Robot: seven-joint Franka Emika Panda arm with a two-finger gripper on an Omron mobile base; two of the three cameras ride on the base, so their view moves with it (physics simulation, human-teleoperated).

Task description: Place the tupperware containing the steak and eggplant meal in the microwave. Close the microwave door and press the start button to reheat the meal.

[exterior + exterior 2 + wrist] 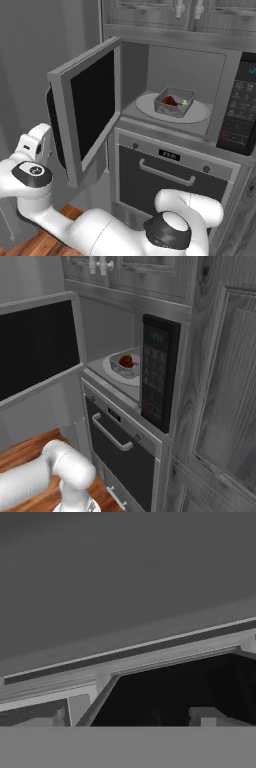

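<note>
Tupperware with meal sits on turntable plate inside microwave; door stands open; push its outer face steadily near free edge; jaw state cannot be told.

An oven with a bar handle and dark glass front is set below. Grey wood-grain cabinets are seen alongside and above. Wooden floor is visible underneath.
</note>
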